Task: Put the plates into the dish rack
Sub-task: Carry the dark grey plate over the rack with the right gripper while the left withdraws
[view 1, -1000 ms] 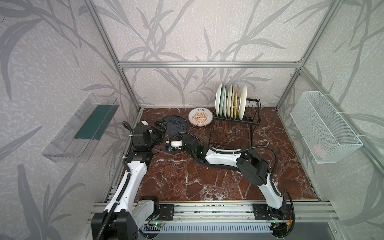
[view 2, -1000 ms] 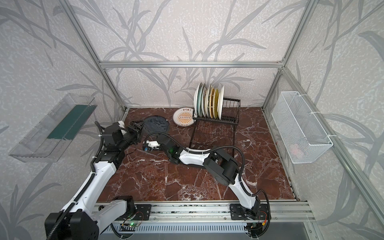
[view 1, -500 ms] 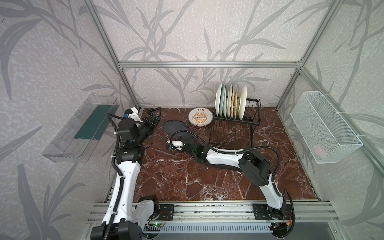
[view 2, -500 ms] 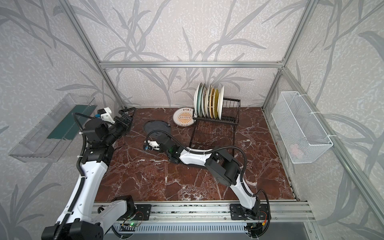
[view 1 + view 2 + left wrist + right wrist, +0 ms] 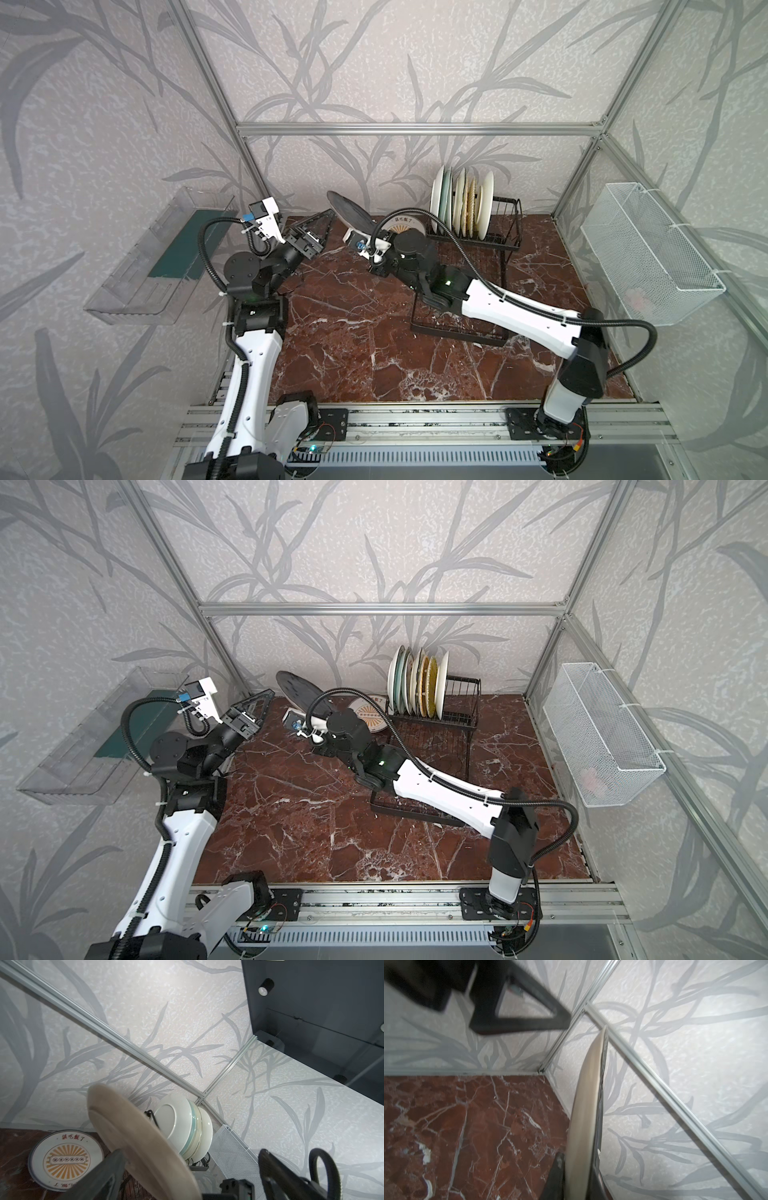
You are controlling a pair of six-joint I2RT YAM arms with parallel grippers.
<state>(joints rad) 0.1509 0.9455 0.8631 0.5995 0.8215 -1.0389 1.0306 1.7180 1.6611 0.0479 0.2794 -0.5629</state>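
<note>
Matte black plate (image 5: 347, 210): likely stiff, brittle, slick-glazed; aloft, tilted, left of dish rack (image 5: 505, 232). Pinched at rim by right gripper (image 5: 360, 236), probably the best hold; left gripper (image 5: 322, 226) agape, empty nearby.

Only legible txt: sunburst plate (image 5: 66, 1159), flat on tabletop (image 5: 12, 1147) ahead of left gripper (image 5: 192, 1153), just outside one finger. Red Chinese chars 该吃饭了 on white band by rim, on the side far from gripper, upright in left wrist view. Same 4 chars repeated on opp. rim, on the side near gripper, upside down there. Plate centre, inside orange rays: pale oblong w/ row of six small round marks, too small to read. In a top view same plate (image 5: 415, 224) shows red chars by far rim, blurry, prob. same txt.
</note>
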